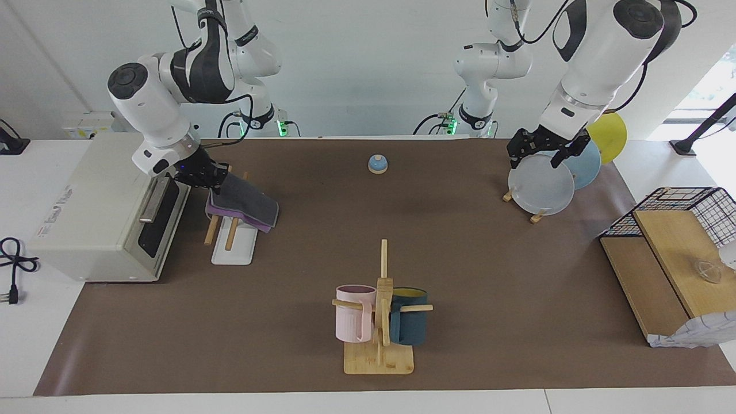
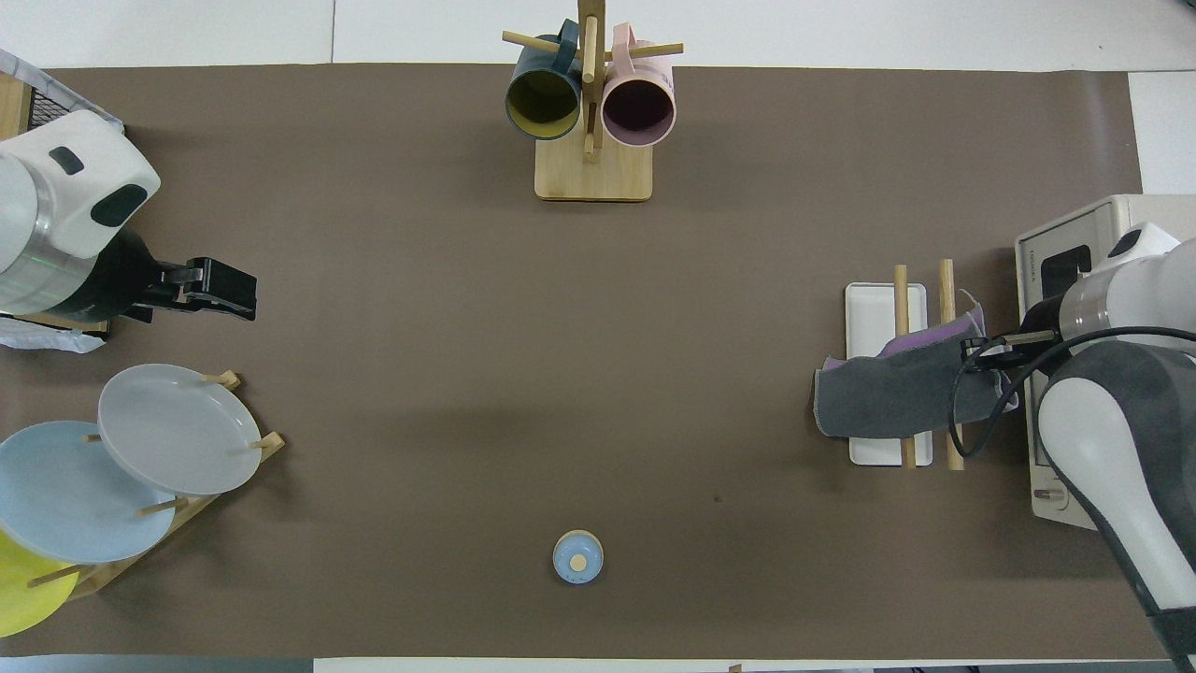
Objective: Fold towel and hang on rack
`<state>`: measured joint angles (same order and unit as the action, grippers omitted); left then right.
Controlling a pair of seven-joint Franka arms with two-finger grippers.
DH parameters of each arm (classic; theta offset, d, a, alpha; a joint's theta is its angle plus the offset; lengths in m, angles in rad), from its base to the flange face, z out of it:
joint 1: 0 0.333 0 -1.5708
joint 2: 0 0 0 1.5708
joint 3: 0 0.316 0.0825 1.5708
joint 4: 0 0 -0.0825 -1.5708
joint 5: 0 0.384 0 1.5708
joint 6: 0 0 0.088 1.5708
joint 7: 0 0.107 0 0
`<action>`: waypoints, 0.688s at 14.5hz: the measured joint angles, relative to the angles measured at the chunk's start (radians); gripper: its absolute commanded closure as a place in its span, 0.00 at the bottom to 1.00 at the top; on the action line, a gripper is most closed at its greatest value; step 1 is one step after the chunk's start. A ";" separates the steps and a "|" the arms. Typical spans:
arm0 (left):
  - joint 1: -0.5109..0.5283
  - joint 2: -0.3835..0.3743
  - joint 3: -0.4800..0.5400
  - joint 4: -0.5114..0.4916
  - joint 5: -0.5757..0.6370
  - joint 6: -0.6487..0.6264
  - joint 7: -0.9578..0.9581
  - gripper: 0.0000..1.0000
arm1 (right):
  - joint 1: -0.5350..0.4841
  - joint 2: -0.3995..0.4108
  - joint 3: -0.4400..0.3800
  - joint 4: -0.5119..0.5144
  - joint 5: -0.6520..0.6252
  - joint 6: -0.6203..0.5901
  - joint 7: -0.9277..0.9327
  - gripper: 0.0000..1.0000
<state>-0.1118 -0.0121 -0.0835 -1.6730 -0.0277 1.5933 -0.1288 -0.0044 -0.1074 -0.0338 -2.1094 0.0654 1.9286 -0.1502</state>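
The towel point(image 1: 246, 202) point(image 2: 888, 404) is folded, dark grey side up with a purple edge showing beneath. It lies draped across both wooden rods of the rack point(image 1: 233, 251) point(image 2: 876, 308), and its free end hangs off toward the middle of the table. My right gripper point(image 1: 214, 176) point(image 2: 983, 360) is shut on the towel's edge at the oven side of the rack. My left gripper point(image 1: 535, 158) point(image 2: 238, 290) hangs open and holds nothing above the plate stand.
A toaster oven point(image 1: 98, 207) stands right beside the rack. The plate stand point(image 1: 540, 187) holds three plates at the left arm's end. A mug tree point(image 1: 379, 310) with two mugs stands far from the robots, a small blue bell point(image 1: 377, 164) near them, and a wire basket point(image 1: 684, 213) at the table's end.
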 measured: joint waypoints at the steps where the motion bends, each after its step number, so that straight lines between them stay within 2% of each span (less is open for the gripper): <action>1: 0.000 0.000 0.001 -0.004 0.000 0.000 0.000 0.00 | -0.005 0.000 0.000 0.005 -0.014 0.000 -0.025 1.00; 10: 0.001 -0.011 0.006 -0.006 0.000 0.000 0.005 0.00 | -0.053 -0.003 -0.009 0.017 -0.043 0.000 -0.132 1.00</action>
<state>-0.1105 -0.0229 -0.0777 -1.6787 -0.0277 1.5931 -0.1243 -0.0578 -0.1104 -0.0429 -2.0925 0.0228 1.9290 -0.2819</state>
